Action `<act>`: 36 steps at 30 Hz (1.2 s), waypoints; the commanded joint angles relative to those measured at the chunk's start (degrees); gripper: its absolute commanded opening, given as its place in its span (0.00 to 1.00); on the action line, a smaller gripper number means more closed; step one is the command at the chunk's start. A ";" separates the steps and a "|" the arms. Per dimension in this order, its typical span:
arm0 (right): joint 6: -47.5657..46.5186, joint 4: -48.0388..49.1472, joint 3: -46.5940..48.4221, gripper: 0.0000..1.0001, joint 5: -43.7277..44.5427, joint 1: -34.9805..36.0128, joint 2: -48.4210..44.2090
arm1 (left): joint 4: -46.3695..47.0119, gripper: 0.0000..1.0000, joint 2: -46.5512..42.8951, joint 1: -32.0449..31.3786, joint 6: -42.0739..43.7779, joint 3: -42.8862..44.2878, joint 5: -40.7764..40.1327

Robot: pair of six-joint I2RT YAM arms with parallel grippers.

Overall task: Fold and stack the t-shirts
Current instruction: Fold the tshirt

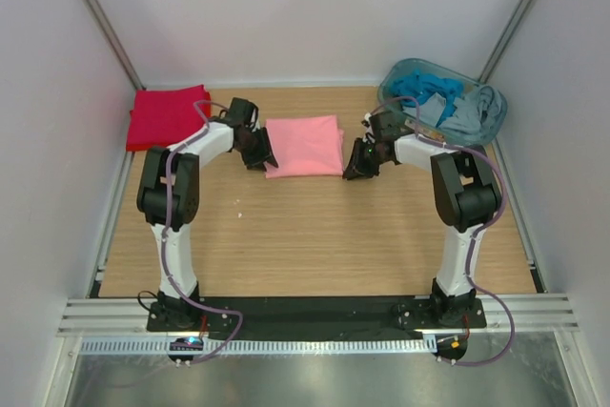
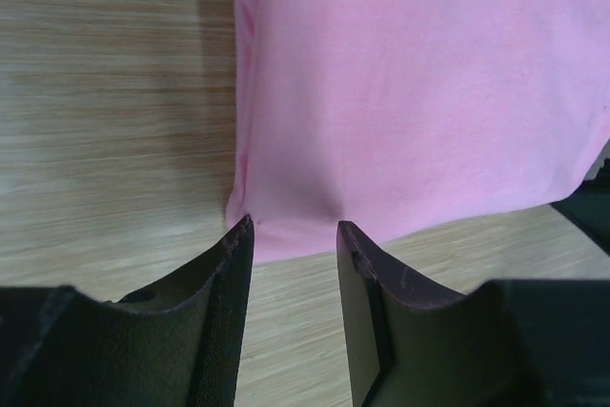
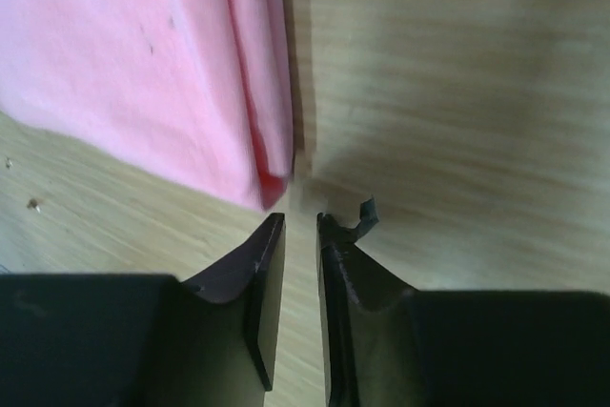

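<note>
Left end effector (image 2: 294, 235) agape, right (image 3: 300, 221) nearly closed

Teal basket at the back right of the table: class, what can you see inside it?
Inside the teal basket lie a bright blue cloth and a grey-blue cloth, both crumpled. Whatever lies beneath them, and the basket's floor, is covered.

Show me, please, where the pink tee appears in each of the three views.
Top external: pink tee lies folded mid-table, between the left gripper and right gripper.
Left wrist: pink tee fills the upper right, its near corner showing between the fingertips.
Right wrist: pink tee is upper left, its folded corner just ahead of the fingertips.
Shared landmark: the wooden table, under the tee in every view.
</note>
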 commanded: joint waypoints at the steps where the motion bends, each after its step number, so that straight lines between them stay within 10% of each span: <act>1: 1.02 -0.41 -2.43 0.28 2.88 0.54 -5.26 | -3.42 0.42 -5.32 0.17 1.33 2.12 -4.05; 11: 3.83 -1.92 7.05 0.32 -6.58 0.54 -4.67 | -5.80 0.44 0.99 0.26 1.32 18.02 3.15; 26: 15.34 27.50 24.11 0.41 -12.40 -3.94 21.96 | -0.27 0.46 26.48 7.20 -1.57 42.99 9.82; 36: 17.29 23.33 28.24 0.48 -18.21 -4.38 17.16 | 0.35 0.49 14.66 8.08 -1.84 36.16 12.98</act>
